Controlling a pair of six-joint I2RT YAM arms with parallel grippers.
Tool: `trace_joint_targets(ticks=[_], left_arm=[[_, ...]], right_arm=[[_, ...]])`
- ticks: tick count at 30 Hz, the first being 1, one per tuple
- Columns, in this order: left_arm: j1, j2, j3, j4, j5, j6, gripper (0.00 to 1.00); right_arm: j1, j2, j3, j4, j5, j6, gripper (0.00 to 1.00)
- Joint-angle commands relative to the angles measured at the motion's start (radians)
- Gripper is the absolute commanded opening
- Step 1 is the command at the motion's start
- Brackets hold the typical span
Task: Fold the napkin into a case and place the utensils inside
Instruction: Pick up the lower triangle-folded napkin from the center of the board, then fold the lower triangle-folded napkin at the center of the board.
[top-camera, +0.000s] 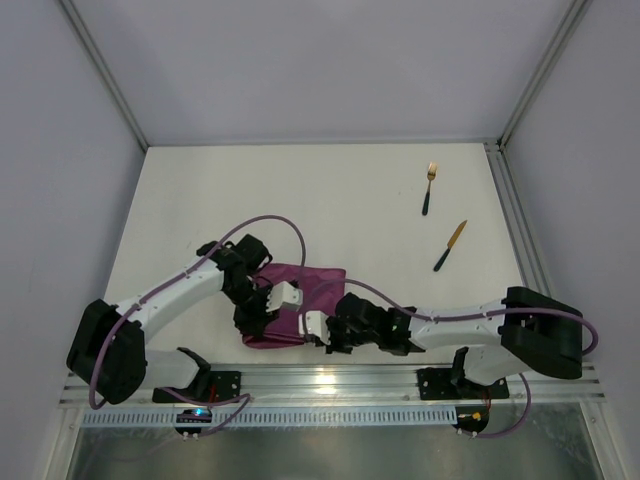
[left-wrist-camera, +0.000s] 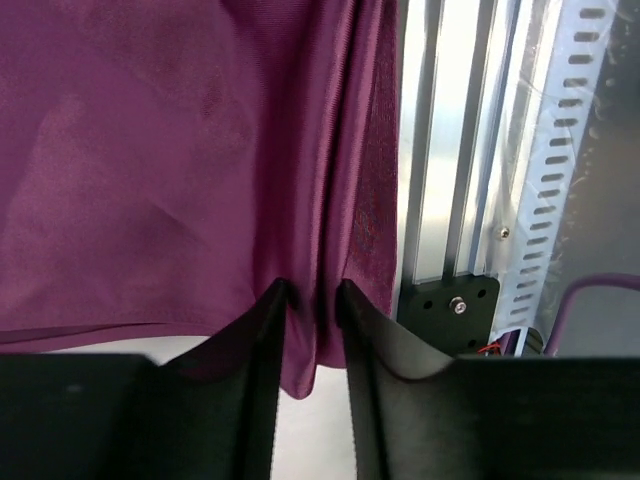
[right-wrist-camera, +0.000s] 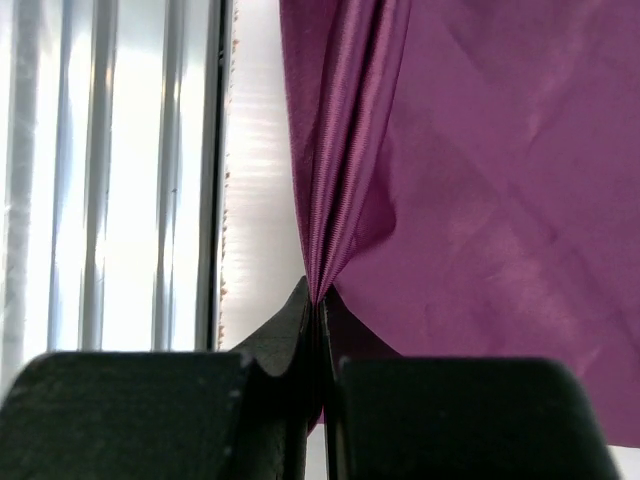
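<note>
Pinches napkin (top-camera: 312, 283) fold tight in right gripper (right-wrist-camera: 318, 300) by desk's (top-camera: 300, 200) near edge; straddles another fold with left gripper (left-wrist-camera: 315, 295) slightly parted; fork (top-camera: 429, 188), knife (top-camera: 450, 246) toward right edge.

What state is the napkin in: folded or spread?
Folded over: the napkin lies doubled, its edge gathered into pleats in the shut right gripper.

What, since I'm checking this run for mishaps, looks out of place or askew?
Nothing is spilled or damaged. The napkin lies rumpled, its near edge gathered into pleats in the shut right claw; the left claw is slightly open around a fold. The fork and knife lie apart, far right.
</note>
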Motion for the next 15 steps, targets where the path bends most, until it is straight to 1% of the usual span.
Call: trace_joint_targets(ticks=[1,2,4,5,7,8,9,11,13,15], left_arm=[[0.005,-0.020,0.024,-0.063,0.063,0.057,0.33],[0.007,-0.025,0.023,-0.065,0.071,0.060,0.37],[0.011,-0.031,0.024,-0.071,0.072,0.066,0.41],[0.014,-0.033,0.026,-0.074,0.072,0.066,0.41],[0.024,-0.037,0.035,-0.083,0.072,0.068,0.43],[0.027,-0.039,0.039,-0.086,0.072,0.068,0.47],[0.031,-0.040,0.046,-0.091,0.079,0.068,0.50],[0.037,-0.042,0.062,-0.097,0.082,0.063,0.55],[0.048,-0.042,0.075,-0.092,0.080,0.049,0.55],[0.057,-0.044,0.084,-0.075,0.077,0.031,0.50]], right_arm=[[-0.050,0.013,0.042,-0.051,-0.190,0.079,0.04],[-0.083,0.024,0.047,-0.054,-0.218,0.086,0.04],[-0.112,0.035,0.062,-0.060,-0.261,0.101,0.04],[-0.126,0.041,0.068,-0.065,-0.305,0.104,0.04],[-0.171,0.058,0.088,-0.074,-0.340,0.113,0.04],[-0.188,0.064,0.094,-0.076,-0.377,0.119,0.04],[-0.223,0.081,0.106,-0.077,-0.399,0.132,0.04],[-0.254,0.099,0.120,-0.076,-0.451,0.141,0.04],[-0.283,0.134,0.146,-0.088,-0.472,0.149,0.04],[-0.300,0.163,0.183,-0.112,-0.501,0.158,0.04]])
